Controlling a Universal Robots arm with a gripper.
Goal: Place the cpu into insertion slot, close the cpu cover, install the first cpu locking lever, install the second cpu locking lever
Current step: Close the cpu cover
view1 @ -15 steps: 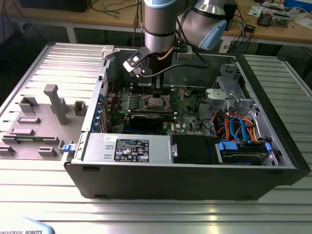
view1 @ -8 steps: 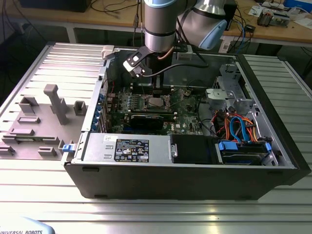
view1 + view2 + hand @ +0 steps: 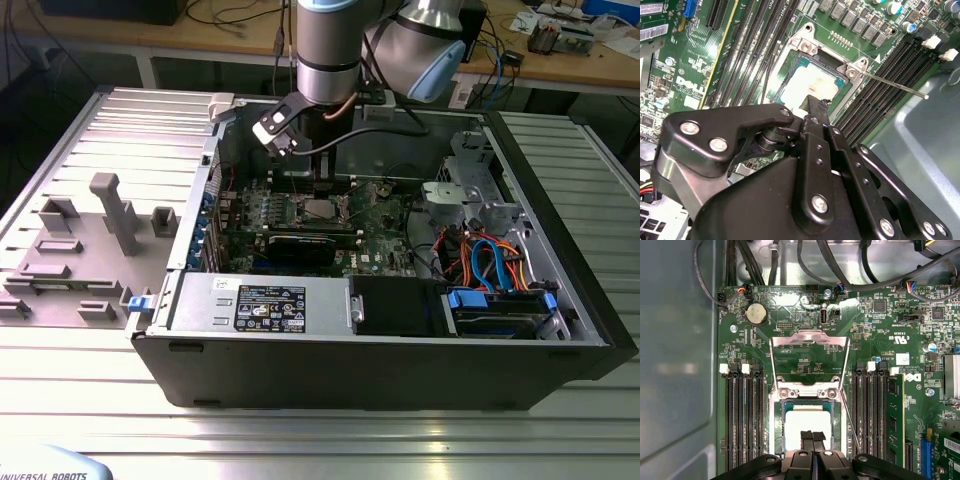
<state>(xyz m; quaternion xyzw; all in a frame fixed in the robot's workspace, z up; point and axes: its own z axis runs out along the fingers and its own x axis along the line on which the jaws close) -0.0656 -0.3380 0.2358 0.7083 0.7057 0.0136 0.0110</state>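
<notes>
The cpu (image 3: 807, 422) lies flat in the insertion slot (image 3: 775, 426) on the green motherboard (image 3: 875, 335), its pale metal top facing up. It also shows in the second wrist view, cpu (image 3: 807, 82) inside the silvery socket rim (image 3: 791, 54). The cpu cover (image 3: 810, 334) stands swung back on its hinge, away from the chip. One thin locking lever (image 3: 850, 421) sticks out unlatched beside the socket, lever (image 3: 892, 83). My gripper (image 3: 812, 436) hovers at the chip's near edge, fingers shut together with nothing between them; in the exterior view the gripper (image 3: 320, 183) hangs just above the socket.
Long black memory slots (image 3: 742, 415) flank the socket on both sides. A black card (image 3: 300, 245) lies in front of it. Case walls (image 3: 675, 365), cable bundles (image 3: 485, 262) and the power supply (image 3: 262, 302) ring the board. A grey fixture (image 3: 110, 215) sits outside the case.
</notes>
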